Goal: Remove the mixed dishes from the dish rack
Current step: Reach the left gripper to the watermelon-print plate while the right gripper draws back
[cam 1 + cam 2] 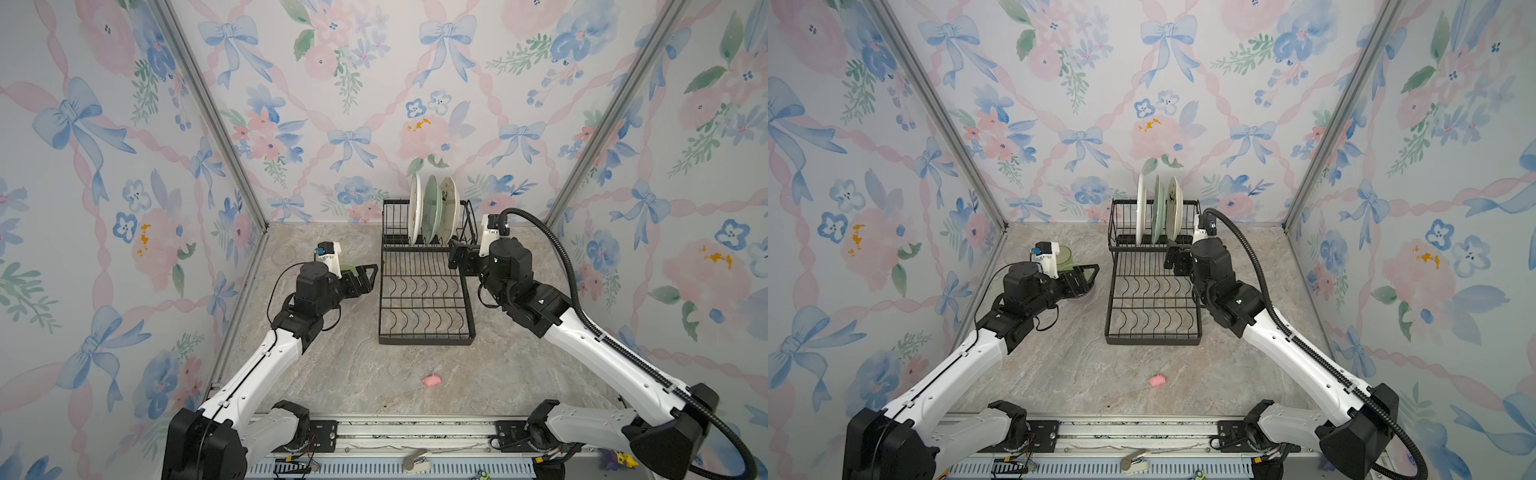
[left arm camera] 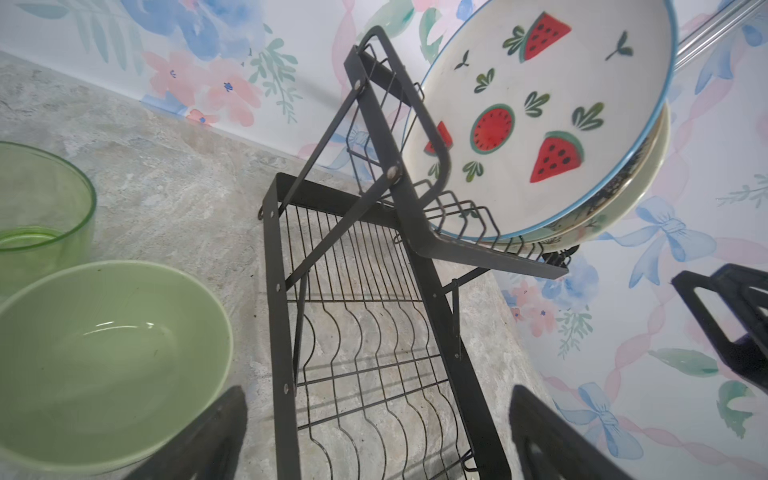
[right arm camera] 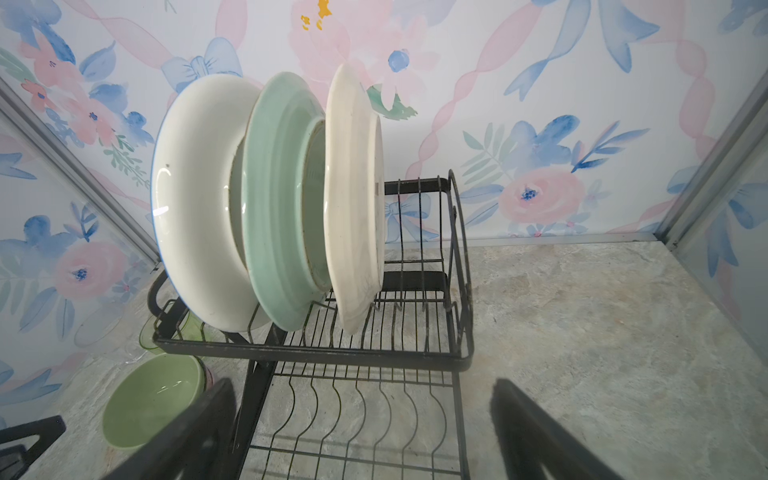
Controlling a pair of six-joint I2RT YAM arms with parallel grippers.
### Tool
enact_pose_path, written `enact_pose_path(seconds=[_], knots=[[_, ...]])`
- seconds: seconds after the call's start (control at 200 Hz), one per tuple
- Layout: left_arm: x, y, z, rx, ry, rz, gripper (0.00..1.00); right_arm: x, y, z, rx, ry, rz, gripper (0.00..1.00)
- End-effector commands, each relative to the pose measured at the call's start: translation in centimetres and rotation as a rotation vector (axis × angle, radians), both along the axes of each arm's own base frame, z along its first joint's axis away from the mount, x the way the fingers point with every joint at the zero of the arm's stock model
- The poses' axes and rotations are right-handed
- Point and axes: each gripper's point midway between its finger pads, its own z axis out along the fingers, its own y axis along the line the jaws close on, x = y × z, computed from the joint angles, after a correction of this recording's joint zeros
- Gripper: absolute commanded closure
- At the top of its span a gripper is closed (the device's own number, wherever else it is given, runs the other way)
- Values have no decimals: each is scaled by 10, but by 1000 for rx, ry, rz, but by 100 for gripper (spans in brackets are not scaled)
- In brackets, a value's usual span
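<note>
Black dish rack [image 1: 426,341], three upright plates [image 1: 431,210] — left gripper [image 1: 365,277] and right gripper [image 1: 455,257] spread.

plates: 3 (watermelon-print plate [image 2: 540,124], pale green plate [image 3: 274,199], cream plate [image 3: 353,208])
bowls in view: 2 (pale green bowl [image 2: 104,365], lavender bowl [image 1: 1079,297])
green tumbler [image 2: 41,199]: 1
dish rack [image 1: 426,340]: 1
pink lump [image 1: 432,380]: 1

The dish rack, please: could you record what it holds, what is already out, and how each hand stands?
upper tier: watermelon plate, green plate, cream plate, all on edge
lower tier: nothing
out, left of rack: green bowl, tumbler
left hand: open, holding nothing
right hand: open, holding nothing, at the rack's right side
</note>
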Motion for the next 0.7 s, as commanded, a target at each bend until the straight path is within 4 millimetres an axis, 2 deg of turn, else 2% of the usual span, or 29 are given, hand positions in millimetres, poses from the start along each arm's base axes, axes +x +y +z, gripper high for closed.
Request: enact_pose_path(seconds=[0.0, 0.095, 0.23, 0.42, 0.62, 0.695], knots=[[-3, -12, 35, -68, -88, -35, 2, 10, 0, 11, 12, -18, -5, 3], [-4, -21, 42, -81, -111, -52, 2, 16, 3, 13, 13, -9, -7, 3], [-3, -35, 63, -81, -167, -80, 2, 19, 10, 13, 32, -8, 14, 3], [2, -60, 96, -75, -281, -128, 2, 13, 8, 7, 51, 0, 16, 3], [22, -91, 101, -52, -296, -170, 2, -4, -8, -5, 64, 21, -3, 3], [29, -103, 102, -32, -309, -186, 6, -14, -14, -12, 69, 36, -5, 3]])
